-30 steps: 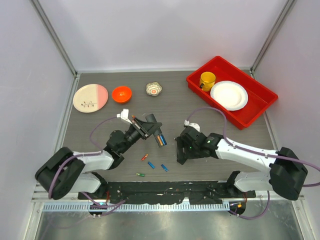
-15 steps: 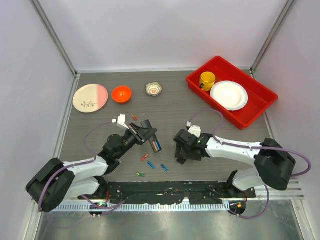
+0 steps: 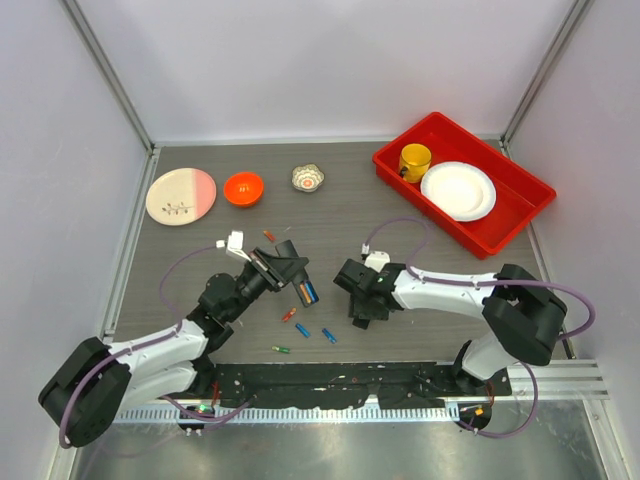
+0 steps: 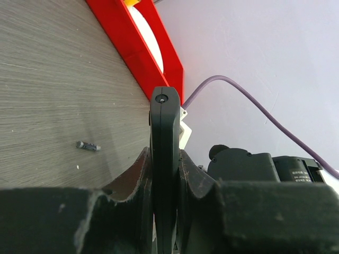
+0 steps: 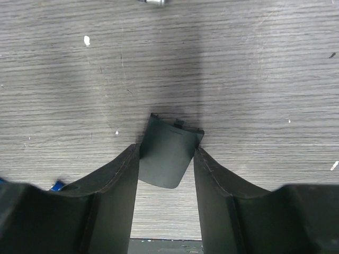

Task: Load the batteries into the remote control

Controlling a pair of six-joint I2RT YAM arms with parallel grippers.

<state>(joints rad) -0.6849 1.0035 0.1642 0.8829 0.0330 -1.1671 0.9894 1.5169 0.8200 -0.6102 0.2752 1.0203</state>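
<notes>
A grey wood-grain table [image 3: 350, 200] stands between pale walls, with both arms reaching in from the near edge.

The left gripper [image 4: 165, 174] is clamped on the remote control [image 4: 164, 121]. The black bar stands on its narrow edge between the two fingers and points away from the wrist. In the top view the remote is held above the middle of the table, and blue and orange show at its near end.

The right gripper [image 5: 166, 151] is low over the table, its fingers on both sides of a small flat black piece [image 5: 168, 138] that lies on the wood. Each finger is just beside an edge of this piece – whether they already press on it, I cannot tell.

Between the two arms, closer to the bases, the loose batteries [image 3: 302, 329] lie apart from each other: one orange, two blue, one green. A thin grey metal bit [image 4: 87, 145] lies alone on the wood.

Further away, a red tray [image 3: 520, 215] at the right rear holds a white plate [image 3: 458, 190] and a yellow cup [image 3: 414, 160]. At the left rear are a pink-and-cream plate [image 3: 181, 196] and an orange bowl [image 3: 243, 187].
</notes>
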